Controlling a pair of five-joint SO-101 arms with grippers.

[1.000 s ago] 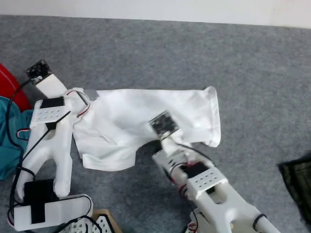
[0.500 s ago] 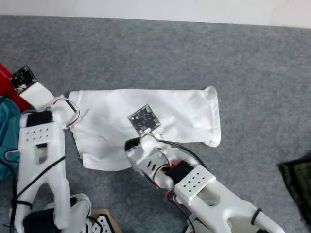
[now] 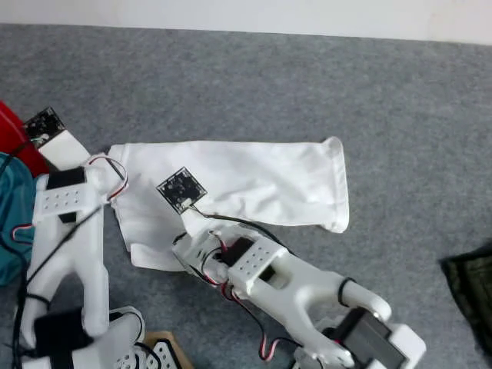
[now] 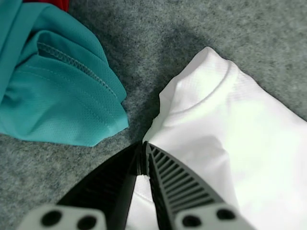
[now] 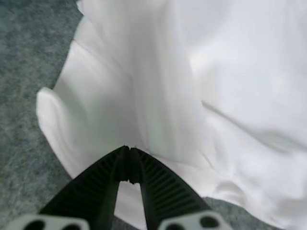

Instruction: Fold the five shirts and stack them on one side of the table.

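A white shirt (image 3: 254, 181) lies spread lengthwise on the grey table, its hem toward the right. My left gripper (image 4: 145, 152) is shut at the shirt's left edge (image 4: 206, 110), with white cloth showing between the fingers. My right gripper (image 5: 128, 154) is shut over a fold of the white shirt (image 5: 158, 96) near its lower left corner; in the high view that arm's wrist (image 3: 181, 189) hangs over the shirt's left part. A crumpled teal shirt (image 4: 57, 86) lies just left of the white one, at the table's left edge (image 3: 11, 215).
A red object (image 3: 11, 131) sits at the far left behind the teal shirt. A dark garment (image 3: 470, 286) lies at the right edge. A tan piece (image 3: 165, 344) shows by the left arm's base. Bare grey table (image 3: 254, 84) stretches behind the shirt.
My left arm moved outward to the shirt's left edge, and its gripper shut there. My right arm swung left across the shirt toward its lower left corner.
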